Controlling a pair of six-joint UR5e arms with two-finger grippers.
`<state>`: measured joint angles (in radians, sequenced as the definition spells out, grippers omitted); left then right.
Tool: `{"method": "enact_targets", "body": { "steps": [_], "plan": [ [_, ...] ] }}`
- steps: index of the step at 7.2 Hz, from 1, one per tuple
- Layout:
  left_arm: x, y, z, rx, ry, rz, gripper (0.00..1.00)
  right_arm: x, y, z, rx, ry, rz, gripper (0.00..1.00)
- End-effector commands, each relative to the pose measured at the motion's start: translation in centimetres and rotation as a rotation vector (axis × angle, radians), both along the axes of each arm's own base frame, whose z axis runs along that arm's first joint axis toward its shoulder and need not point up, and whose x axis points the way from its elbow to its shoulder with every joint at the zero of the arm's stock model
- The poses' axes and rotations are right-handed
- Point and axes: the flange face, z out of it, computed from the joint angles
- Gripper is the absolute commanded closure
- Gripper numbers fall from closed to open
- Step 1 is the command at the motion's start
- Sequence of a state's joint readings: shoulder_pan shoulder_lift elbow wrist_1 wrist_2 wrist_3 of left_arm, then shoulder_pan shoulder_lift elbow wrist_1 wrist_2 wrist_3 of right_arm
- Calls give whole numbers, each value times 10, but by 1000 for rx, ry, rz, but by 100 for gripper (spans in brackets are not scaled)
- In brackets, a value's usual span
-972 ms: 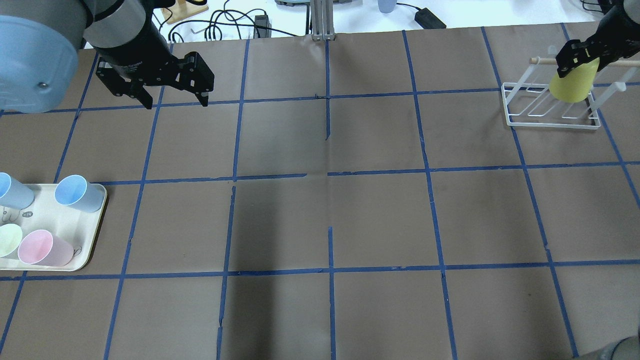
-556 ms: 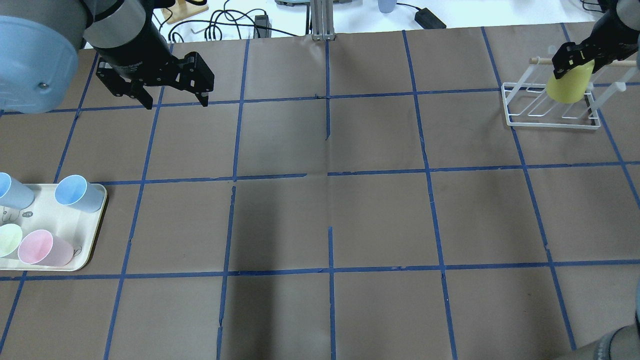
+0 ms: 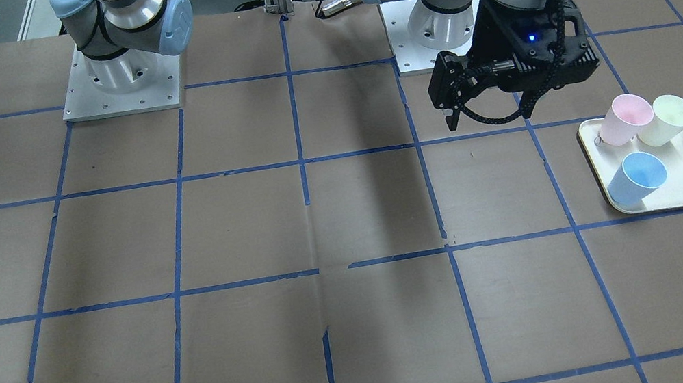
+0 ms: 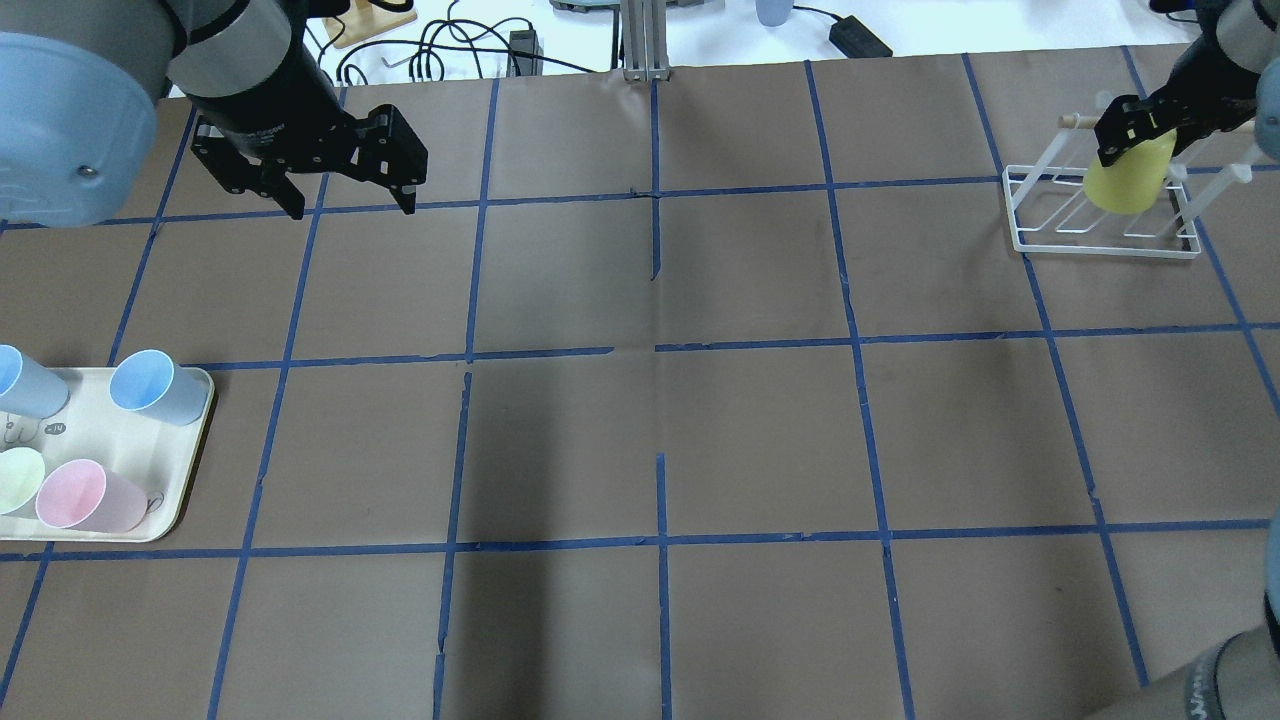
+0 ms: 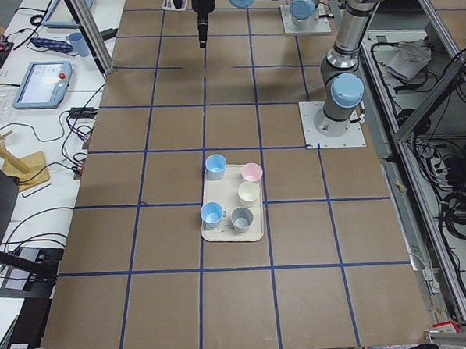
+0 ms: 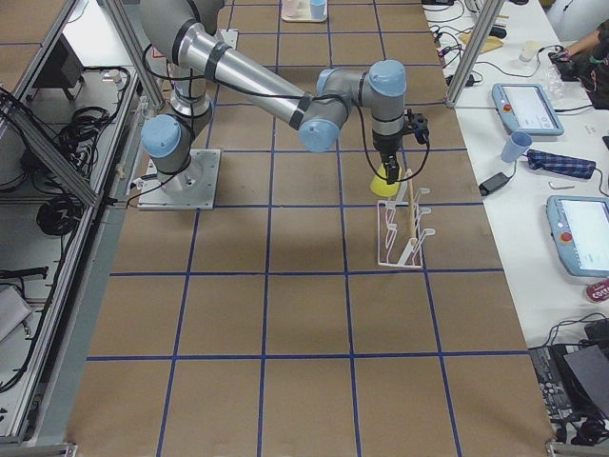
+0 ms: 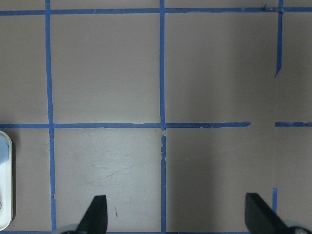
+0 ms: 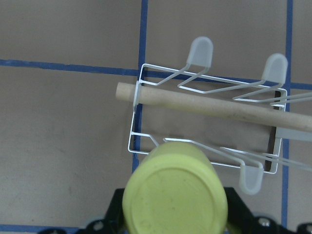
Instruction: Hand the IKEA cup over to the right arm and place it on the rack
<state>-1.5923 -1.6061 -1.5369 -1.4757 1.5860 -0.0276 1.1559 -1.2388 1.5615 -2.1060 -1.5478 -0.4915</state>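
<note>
Noted, against the overhead view of a second ago, a shift of the right gripper (image 4: 1135, 135) and the IKEA cup (image 4: 1128, 185) sideways and lower over the rack (image 4: 1060, 238). No change found in the left gripper (image 4: 352, 205).

Found the right gripper pinching the cup by its side wall close to the base, jaws on opposite sides, cup inverted with the mouth hanging below the fingertips. Seen from the right wrist view:
- closed base turned toward the camera;
- rack's wire frame directly beyond the fingertips;
- wooden dowel (image 8: 219, 109) farther out past the cup;
- one capped white peg (image 8: 251, 178) just beside the cup's wall.

Cannot tell whether touching peg or wire as yet.

Found the left gripper spread wide and empty, hanging over bare table (image 4: 760, 430), well apart from the rack. Tray (image 4: 195, 470) of pastel cups (image 4: 75, 495) lying off to its side, nearer the robot.

Judged handling: thin plastic tumbler, light, stiff enough for a firm pinch yet liable to flex at the mouth. Smooth tapered wall, hence prone to slipping toward the narrow end if gripped loosely. Best taken across the narrow end near the base, leaving the mouth free to drop over a peg.

Judged stage: transfer done, placing in hand, release not yet made. Risks: catching the rim on a neighbouring peg, or nudging the light rack out of place.
</note>
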Motion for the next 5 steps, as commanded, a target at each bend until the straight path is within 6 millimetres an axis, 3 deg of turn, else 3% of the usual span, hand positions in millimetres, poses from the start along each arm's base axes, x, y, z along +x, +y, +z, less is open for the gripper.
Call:
{"method": "enact_targets", "body": {
  "steps": [1, 4, 5],
  "plan": [
    [0, 0, 1, -1, 0, 0, 0, -6, -4, -19, 28, -11, 1, 46],
    [0, 0, 1, -1, -1, 3, 0, -11, -6, -30, 32, -13, -6, 42],
    [0, 0, 1, -1, 0, 3, 0, -11, -6, -32, 35, -14, -6, 36]
  ]
}}
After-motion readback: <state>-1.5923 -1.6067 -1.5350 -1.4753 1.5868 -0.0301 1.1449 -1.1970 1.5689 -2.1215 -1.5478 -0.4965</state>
